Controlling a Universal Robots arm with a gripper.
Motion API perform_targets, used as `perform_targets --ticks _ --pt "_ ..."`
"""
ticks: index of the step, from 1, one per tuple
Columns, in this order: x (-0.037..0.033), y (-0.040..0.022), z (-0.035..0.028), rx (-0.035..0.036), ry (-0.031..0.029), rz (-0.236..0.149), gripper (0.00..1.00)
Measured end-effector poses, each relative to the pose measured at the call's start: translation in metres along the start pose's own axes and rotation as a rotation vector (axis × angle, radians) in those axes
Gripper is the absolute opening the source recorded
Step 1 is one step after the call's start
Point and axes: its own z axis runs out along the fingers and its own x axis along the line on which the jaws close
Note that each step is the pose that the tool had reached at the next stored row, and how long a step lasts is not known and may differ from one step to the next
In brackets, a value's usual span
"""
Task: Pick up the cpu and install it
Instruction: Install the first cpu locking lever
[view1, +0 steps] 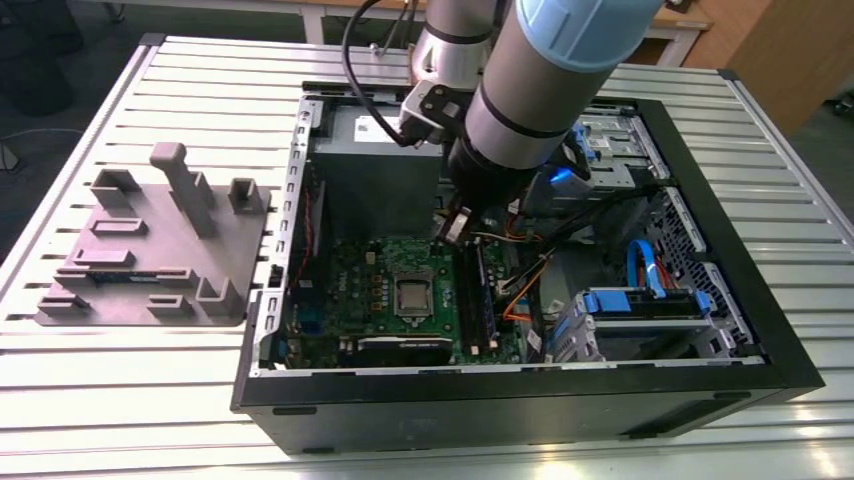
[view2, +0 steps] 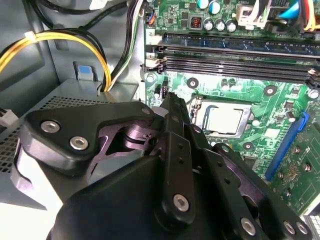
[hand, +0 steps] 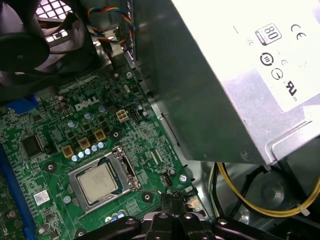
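Cpu (view1: 414, 295) lay seated in the motherboard (view1: 350, 290) socket inside the open computer case (view1: 534, 400), gripper (view1: 451, 226) hung empty just above the board beside the socket, fingers (view2: 175, 107) drawn together.

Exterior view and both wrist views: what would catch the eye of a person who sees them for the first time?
First, the big arm reaching down into the open computer case on the slatted table. Next, the cpu, lying in its socket on the green motherboard, its silver top bright in both wrist views. The gripper hangs above the board beside the socket, holding nothing.
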Motion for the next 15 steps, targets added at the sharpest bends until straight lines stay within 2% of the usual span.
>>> perform_targets --ticks 10,15 --pt "-0.0065 0.0026 0.0013 0.0000 0.0000 0.000 0.10" --pt "-0.0054 0.0051 0.0021 -0.0002 0.0004 -0.002 0.10"
